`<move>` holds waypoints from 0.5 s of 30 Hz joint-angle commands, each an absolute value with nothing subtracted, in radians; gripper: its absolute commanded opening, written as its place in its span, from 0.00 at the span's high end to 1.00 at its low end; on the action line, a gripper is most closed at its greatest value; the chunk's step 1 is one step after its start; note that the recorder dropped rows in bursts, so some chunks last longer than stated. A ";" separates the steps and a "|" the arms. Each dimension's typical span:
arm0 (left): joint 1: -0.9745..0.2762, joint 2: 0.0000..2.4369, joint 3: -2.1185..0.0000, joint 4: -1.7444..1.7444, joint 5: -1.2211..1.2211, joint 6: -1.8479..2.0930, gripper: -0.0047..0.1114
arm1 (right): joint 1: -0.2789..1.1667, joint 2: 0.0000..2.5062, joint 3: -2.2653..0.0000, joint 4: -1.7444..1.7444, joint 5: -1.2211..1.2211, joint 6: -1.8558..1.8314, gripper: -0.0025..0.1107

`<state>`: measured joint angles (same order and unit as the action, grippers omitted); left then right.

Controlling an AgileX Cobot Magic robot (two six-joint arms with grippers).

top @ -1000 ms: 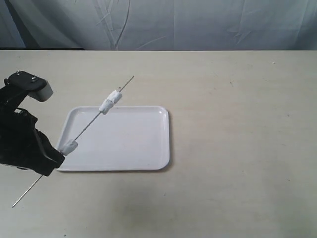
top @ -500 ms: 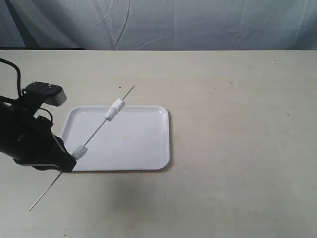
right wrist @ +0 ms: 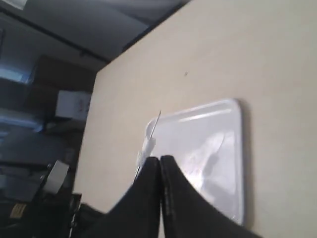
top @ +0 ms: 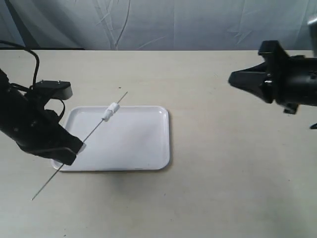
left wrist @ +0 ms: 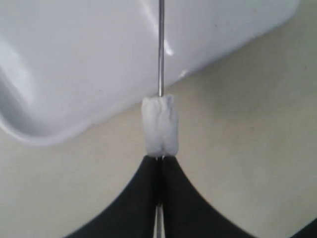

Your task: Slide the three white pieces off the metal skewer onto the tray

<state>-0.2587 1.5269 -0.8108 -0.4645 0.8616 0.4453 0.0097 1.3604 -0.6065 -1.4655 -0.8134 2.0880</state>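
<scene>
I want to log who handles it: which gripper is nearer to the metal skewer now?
Left. The left gripper is shut on the metal skewer; the right gripper hangs far off, beyond the tray's opposite side.

In the exterior view the left hand (top: 74, 148) hides most of the nearest white piece (left wrist: 159, 124), the two upper pieces (top: 110, 111) are too small to separate, and the right arm (top: 292, 82) runs off the edge. The right wrist view blurs the skewer (right wrist: 154, 124).

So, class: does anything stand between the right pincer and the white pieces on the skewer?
Nothing visible does. Only bare table and part of the tray lie between the right pincer and the two white pieces high on the metal skewer, which the left pincer holds over the tray.
</scene>
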 commanded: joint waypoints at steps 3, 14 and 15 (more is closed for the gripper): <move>-0.259 1.585 -0.887 -0.401 0.951 0.368 0.96 | 0.166 1.662 -0.650 -1.326 -0.840 2.096 0.98; -0.259 1.670 -0.885 -0.438 0.988 0.383 0.96 | 0.485 1.879 -0.782 -0.843 -0.842 1.770 0.98; -0.259 1.670 -0.885 -0.440 0.988 0.385 0.96 | 0.507 1.894 -0.803 -0.821 -0.834 1.760 0.98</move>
